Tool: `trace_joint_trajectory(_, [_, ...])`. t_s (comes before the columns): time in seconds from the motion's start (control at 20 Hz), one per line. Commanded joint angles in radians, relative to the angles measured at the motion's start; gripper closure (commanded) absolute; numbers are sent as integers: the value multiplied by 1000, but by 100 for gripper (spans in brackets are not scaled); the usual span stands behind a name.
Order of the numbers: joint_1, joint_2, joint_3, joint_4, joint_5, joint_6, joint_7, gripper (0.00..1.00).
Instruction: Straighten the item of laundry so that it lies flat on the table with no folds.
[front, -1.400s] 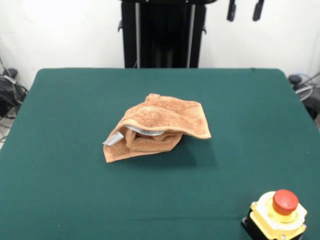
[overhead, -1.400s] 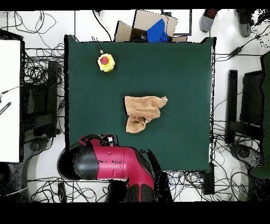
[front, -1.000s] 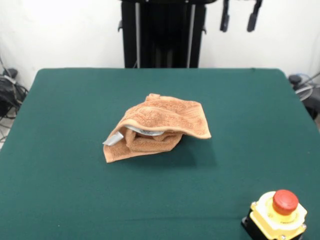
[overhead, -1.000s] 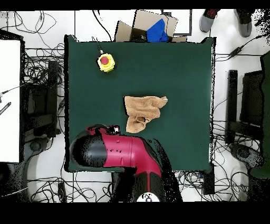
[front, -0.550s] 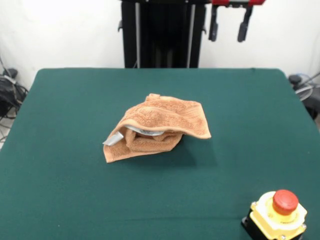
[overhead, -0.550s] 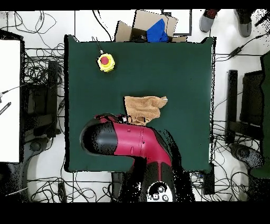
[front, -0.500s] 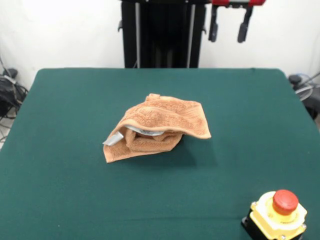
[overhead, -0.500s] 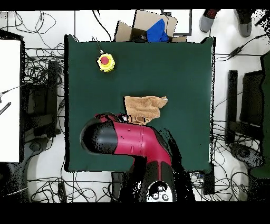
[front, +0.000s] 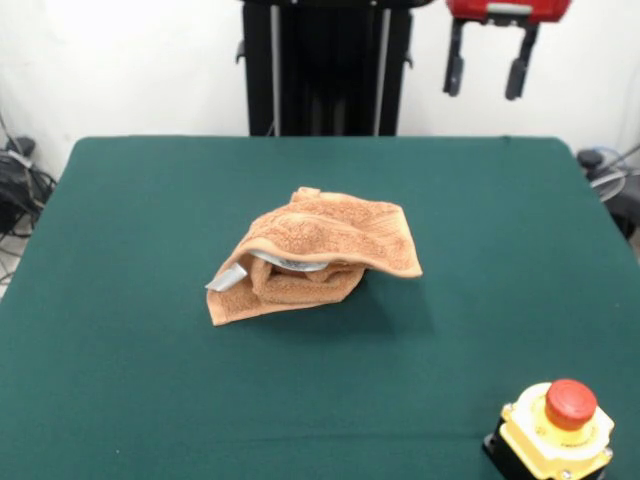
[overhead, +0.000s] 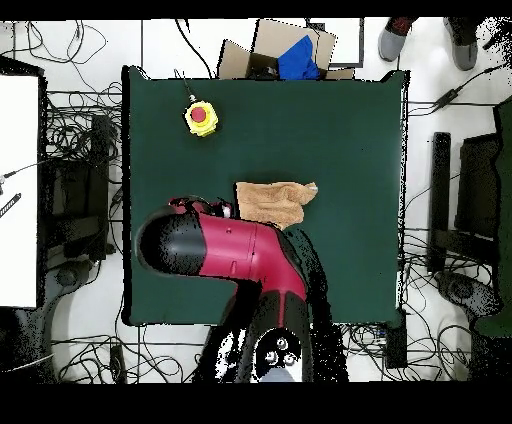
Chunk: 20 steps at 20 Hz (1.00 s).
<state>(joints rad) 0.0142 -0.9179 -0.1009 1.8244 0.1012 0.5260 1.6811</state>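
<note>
Look to the top right of the front view and you will find the pincer (front: 486, 75) hanging high above the far edge of the worktop (front: 120, 400). Its two dark fingers (front: 454, 72) point straight down from a red body and stand well apart, with the white wall showing plainly between them. You can see that they hold nothing and touch nothing; only air lies below their tips.

The item of laundry (front: 315, 255) lies near the middle of the worktop, well apart from the pincer, toward the picture's left and nearer the camera. You will see it is crumpled rather than flat: a broad upper flap is folded over a bunched lower layer, and one corner points toward the near left. A small white-grey tag (front: 227, 277) pokes out on the left side from under the flap, and a pale strip shows inside the fold.

From overhead, the arm (overhead: 225, 262), red and black, reaches in from the bottom and hides the lower edge of the item of laundry (overhead: 277, 201); you cannot make out the pincer itself in that view.

An emergency stop button (front: 558, 425), red cap on a yellow box, sits at the near right corner in the front view, well away from the cloth. Overhead, a cardboard box (overhead: 275, 48) lies just past the far edge of the worktop (overhead: 350, 130).
</note>
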Motion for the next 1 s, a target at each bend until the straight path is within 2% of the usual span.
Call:
trace_joint_trajectory(0.05, [55, 94, -92, -55, 94, -2, 417, 0])
trace_joint_trajectory(1.0, [74, 203, -130, -126, 154, -60, 519, 0])
